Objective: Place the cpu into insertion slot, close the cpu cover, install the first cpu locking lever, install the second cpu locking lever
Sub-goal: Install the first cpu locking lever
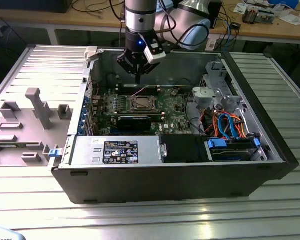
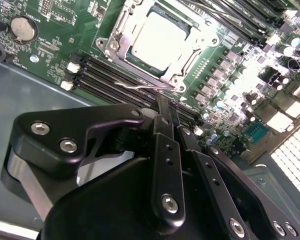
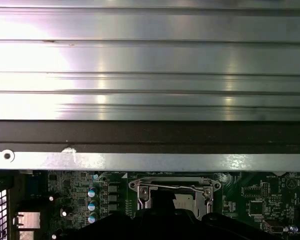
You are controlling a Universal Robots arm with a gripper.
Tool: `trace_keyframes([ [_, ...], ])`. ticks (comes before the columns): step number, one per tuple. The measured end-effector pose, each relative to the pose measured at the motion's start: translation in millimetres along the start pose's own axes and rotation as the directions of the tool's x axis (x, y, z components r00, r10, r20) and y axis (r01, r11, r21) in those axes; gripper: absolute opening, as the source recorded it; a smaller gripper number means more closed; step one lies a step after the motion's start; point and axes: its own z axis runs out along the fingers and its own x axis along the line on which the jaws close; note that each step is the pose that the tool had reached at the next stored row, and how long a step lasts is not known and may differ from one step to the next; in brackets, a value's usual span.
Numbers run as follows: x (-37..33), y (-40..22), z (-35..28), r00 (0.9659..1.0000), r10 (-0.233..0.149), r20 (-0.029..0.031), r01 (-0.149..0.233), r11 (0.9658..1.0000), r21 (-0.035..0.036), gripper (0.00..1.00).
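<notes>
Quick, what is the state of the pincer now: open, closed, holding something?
Pincer: closed, holding nothing, above the motherboard beside the cpu.

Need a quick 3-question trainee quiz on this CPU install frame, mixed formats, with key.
1. True or false: the cpu lies in the insertion slot.
2. The cpu cover is: A) down around the chip, B) lying off the board.
3. What hangs above the socket in the exterior view?

Key: 1 true. 2 A. 3 the gripper, with nothing seen between its fingers in the second wrist view.
</notes>
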Motion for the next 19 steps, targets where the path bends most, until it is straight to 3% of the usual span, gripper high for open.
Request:
trace_keyframes([
  [19, -7.7, 0.0, 6.5, 1.0000, 0.000, -0.0001, 0.000, 1.0000, 0.0000, 0.11],
])
